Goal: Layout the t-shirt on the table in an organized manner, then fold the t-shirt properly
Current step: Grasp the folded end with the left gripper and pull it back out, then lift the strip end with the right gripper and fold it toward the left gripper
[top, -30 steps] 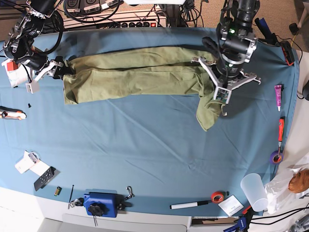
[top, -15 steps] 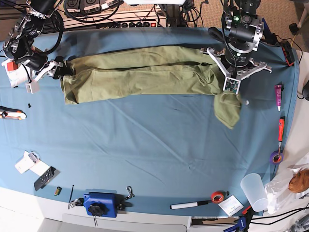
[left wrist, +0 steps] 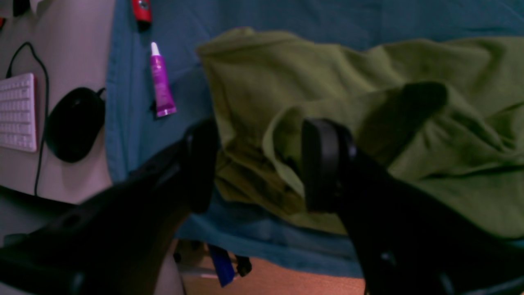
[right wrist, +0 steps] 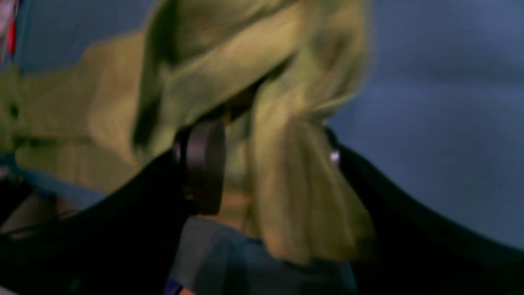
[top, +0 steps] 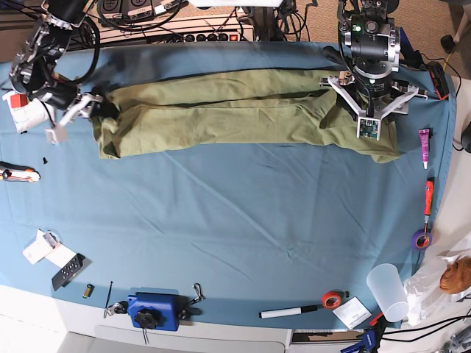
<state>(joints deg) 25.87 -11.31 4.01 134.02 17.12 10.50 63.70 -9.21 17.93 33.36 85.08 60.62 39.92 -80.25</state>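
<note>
Olive t-shirt (top: 235,110) stretched across table (top: 235,220), right jaws open around hem

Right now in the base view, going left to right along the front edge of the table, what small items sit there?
White card → black remote → blue device → white marker → red tape roll → clear plastic cup.

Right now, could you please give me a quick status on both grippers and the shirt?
Left gripper open over the t-shirt, fold between its pads. Right gripper wide, cloth bunched between. Shirt stretched along far table edge. Purple tube nearby.
</note>
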